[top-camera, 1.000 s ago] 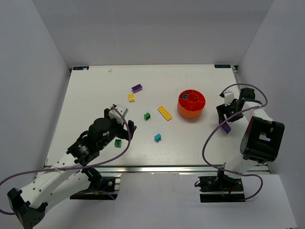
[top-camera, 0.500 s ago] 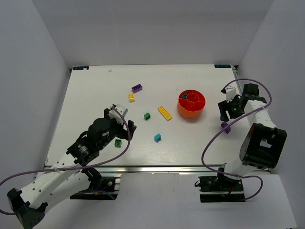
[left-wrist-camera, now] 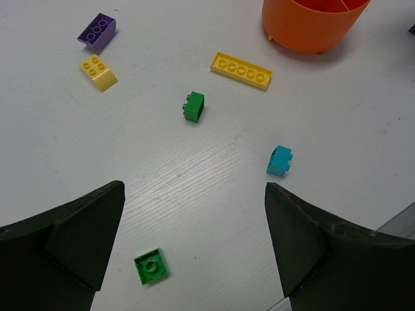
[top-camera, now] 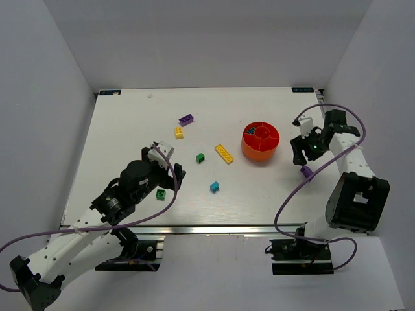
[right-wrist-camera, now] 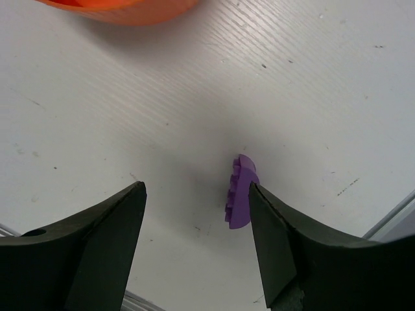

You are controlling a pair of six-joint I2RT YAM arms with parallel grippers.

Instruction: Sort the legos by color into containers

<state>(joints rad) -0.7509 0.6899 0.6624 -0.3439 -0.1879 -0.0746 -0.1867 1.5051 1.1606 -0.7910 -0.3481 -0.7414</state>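
Note:
The orange-red bowl (top-camera: 260,144) stands right of the table's middle, with a teal-blue brick (top-camera: 249,131) in one compartment. My right gripper (top-camera: 301,155) is open just right of the bowl. In the right wrist view (right-wrist-camera: 196,189) a purple brick (right-wrist-camera: 241,199) lies on its edge on the table between the fingers, close to the right finger. My left gripper (top-camera: 170,179) is open and empty above a flat green brick (left-wrist-camera: 150,266). On the table lie a teal brick (left-wrist-camera: 279,161), a green brick (left-wrist-camera: 193,106), a long yellow brick (left-wrist-camera: 241,70), a small yellow brick (left-wrist-camera: 98,71) and a purple brick (left-wrist-camera: 97,31).
White walls close in the table on the left, back and right. The table's metal front edge (top-camera: 214,228) runs between the two arm bases. The right arm's purple cable (top-camera: 283,194) loops over the table's front right part.
The right arm has swung its gripper left and back, closer to the bowl. The purple brick near it stays at about the same spot on the table. The left arm has not moved.

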